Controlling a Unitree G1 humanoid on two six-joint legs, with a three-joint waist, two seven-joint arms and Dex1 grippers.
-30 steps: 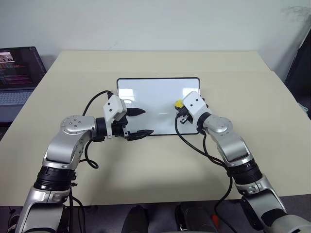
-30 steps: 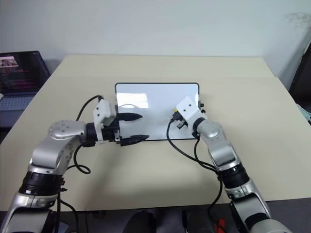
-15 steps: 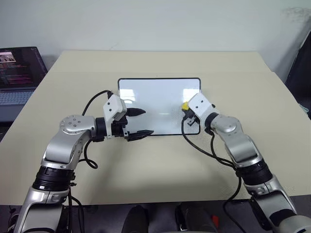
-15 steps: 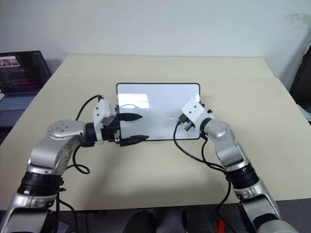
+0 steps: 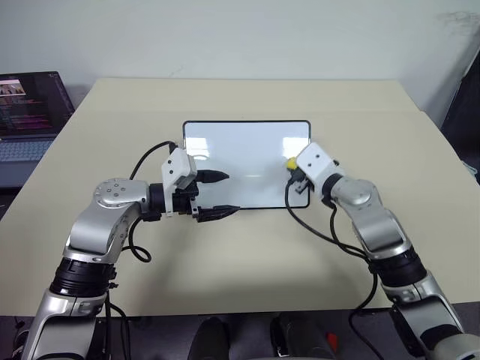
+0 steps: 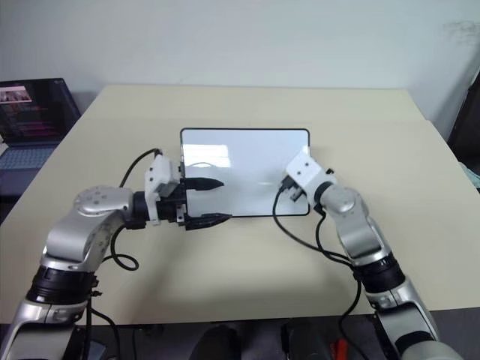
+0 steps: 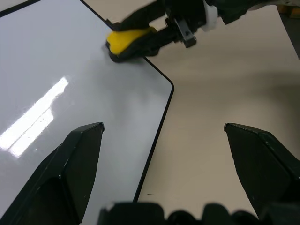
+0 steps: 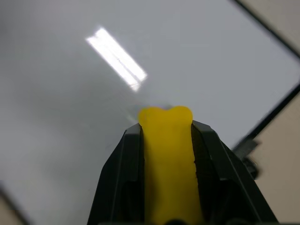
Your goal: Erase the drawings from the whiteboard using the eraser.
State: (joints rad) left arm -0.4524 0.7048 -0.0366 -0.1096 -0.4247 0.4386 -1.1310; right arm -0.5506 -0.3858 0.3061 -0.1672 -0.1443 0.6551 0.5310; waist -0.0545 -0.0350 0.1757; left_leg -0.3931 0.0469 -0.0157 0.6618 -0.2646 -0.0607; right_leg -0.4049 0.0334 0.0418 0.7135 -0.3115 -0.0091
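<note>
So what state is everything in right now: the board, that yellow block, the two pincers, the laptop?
whiteboard: flat on the table, surface looks wiped clean.
eraser: clamped, pressed on the board near its right edge.
right pincer: shut on the eraser.
left pincer: open, straddling the board's near left corner.
laptop: open, screen lit.

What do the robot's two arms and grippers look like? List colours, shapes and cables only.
Both arms are silver-grey metal segments with black ribbed joint bands. Each ends in a white boxy housing carrying the left gripper and the right gripper, each with two tapered black fingers. Loose black cables loop beside each forearm.
</note>
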